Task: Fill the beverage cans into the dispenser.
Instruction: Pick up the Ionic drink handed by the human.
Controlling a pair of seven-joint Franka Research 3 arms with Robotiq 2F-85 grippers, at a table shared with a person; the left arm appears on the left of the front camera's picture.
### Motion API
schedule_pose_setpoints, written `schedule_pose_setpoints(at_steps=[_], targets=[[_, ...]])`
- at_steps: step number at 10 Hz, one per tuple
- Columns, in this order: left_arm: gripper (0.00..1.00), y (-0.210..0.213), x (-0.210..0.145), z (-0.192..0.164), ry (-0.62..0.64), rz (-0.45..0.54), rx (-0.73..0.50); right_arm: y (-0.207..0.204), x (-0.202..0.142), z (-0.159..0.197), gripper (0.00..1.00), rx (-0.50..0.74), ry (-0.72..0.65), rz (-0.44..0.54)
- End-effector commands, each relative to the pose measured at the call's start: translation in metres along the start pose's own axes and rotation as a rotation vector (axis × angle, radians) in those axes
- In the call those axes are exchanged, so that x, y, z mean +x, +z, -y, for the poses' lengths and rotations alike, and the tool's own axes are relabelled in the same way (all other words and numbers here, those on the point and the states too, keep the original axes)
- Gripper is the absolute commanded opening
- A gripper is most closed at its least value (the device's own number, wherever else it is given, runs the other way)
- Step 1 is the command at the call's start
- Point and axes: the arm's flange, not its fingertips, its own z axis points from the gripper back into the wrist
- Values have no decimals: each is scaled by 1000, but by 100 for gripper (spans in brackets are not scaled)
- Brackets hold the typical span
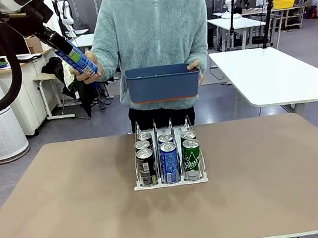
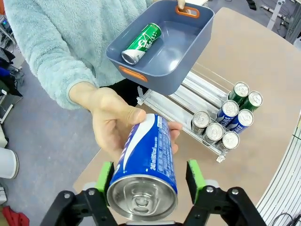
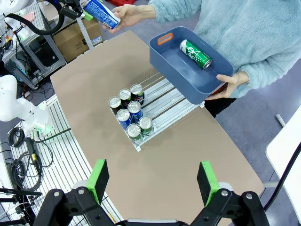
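Front view: a blue can is held out by a person's hand beyond the far left edge of the surface, with the left gripper set around it. A dark blue bin is held in the other hand. The dispenser stands mid-surface, with seven cans at its near end.

Left wrist view: the jaws are seen either side of the can, partly closed, with a gap showing at one pad. A firm, square clamp on the can's body is probably needed before the hand lets go. A green can lies in the bin.

Right wrist view: the right gripper is held high over the surface, jaws wide and empty.
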Motion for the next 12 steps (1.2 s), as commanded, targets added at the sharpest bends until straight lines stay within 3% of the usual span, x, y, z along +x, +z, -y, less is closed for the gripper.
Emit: schedule_pose_setpoints(at_steps=[1, 2, 3, 4, 5, 6, 7, 8, 10, 11, 12], targets=[[75, 2, -2, -2, 19, -24, 13, 0, 0, -2, 100, 8, -8, 0], [40, 3, -1, -2, 24, -22, 18, 0, 0, -2, 100, 8, -8, 0], [55, 3, 0, -3, 26, -22, 21, 0, 0, -2, 100, 8, -8, 0], [20, 3, 1, -4, 28, -20, 25, 0, 0, -2, 100, 8, -8, 0], [35, 4, 0, -4, 33, -11, 27, 0, 0, -2, 100, 8, -8, 0], [0, 5, 1, -3, 32, -23, 28, 0, 0, -2, 100, 8, -8, 0], [15, 6, 1, -4, 25, -40, 28, 0, 0, -2, 100, 8, -8, 0], [0, 6, 1, -5, 17, -65, 29, 0, 0, -2, 100, 8, -8, 0], [0, 7, 5, -2, -2, -105, 42, 0, 0, -2, 100, 8, -8, 0], [37, 8, 6, -3, 2, -85, 35, 0, 0, -2, 100, 8, -8, 0], [37, 10, 11, -3, 2, -69, 52, 0, 0, -2, 100, 8, -8, 0]])
